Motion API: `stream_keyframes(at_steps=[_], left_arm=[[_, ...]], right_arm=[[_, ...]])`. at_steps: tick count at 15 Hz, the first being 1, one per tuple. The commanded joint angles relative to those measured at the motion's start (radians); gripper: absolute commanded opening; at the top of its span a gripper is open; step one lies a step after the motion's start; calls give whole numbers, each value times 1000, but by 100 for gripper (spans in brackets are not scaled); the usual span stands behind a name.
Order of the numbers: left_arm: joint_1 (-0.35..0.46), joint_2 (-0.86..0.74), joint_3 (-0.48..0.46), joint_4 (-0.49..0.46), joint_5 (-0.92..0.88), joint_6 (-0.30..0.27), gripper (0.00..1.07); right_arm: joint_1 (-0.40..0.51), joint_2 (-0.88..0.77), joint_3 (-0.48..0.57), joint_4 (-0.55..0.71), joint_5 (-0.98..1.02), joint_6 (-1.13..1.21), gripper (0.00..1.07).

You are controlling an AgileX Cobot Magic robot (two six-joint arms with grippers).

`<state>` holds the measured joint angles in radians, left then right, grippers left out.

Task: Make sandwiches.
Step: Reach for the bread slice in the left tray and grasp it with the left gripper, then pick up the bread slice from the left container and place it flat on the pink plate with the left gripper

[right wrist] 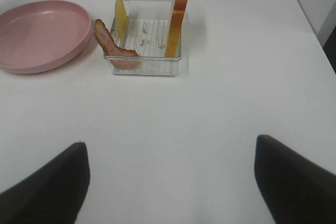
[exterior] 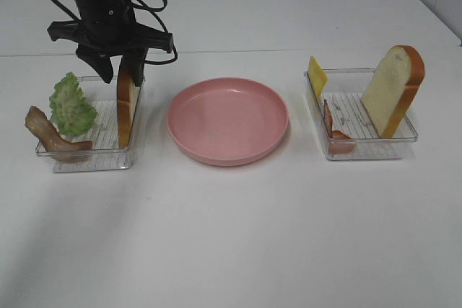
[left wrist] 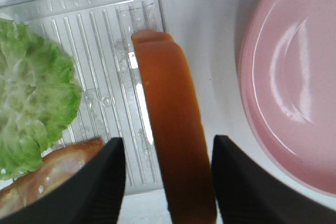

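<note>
- Your left gripper (exterior: 121, 71) is hanging over the left tray (exterior: 94, 162), jaws straddling the upright bread slice (exterior: 124, 110) across its crust.
- Jaws are standing partly apart. One finger (left wrist: 94, 182) is showing a clear gap to the crust, the other is sitting right against it. Not clamped.
- The slice is standing at the tray wall nearest the pink plate (exterior: 227, 120), with lettuce (exterior: 71, 106) and bacon strip (exterior: 50, 135) lying at the far side.
- Your right gripper (right wrist: 169, 142) is gaping wide over bare table (right wrist: 210, 108), holding nothing. The second bread slice (right wrist: 177, 17) is standing in the right tray (right wrist: 144, 69), well apart from it.
</note>
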<state>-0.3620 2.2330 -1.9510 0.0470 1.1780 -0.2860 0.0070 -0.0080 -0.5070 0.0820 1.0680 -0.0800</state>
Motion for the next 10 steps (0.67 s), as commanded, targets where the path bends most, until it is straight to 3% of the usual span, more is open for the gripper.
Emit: stream_keyframes(at_steps=[1, 3, 4, 10], left_arm=[[0, 10, -2, 3, -2, -9, 32], [1, 10, -2, 3, 10, -9, 5], [1, 5, -2, 3, 18, -8, 0], [1, -135, -2, 2, 75, -1, 0]], right_arm=[[-7, -12, 1, 3, -7, -6, 80], [-7, -12, 1, 3, -7, -6, 80], [-7, -12, 1, 3, -7, -6, 80], [-7, -12, 1, 3, -7, -6, 80]])
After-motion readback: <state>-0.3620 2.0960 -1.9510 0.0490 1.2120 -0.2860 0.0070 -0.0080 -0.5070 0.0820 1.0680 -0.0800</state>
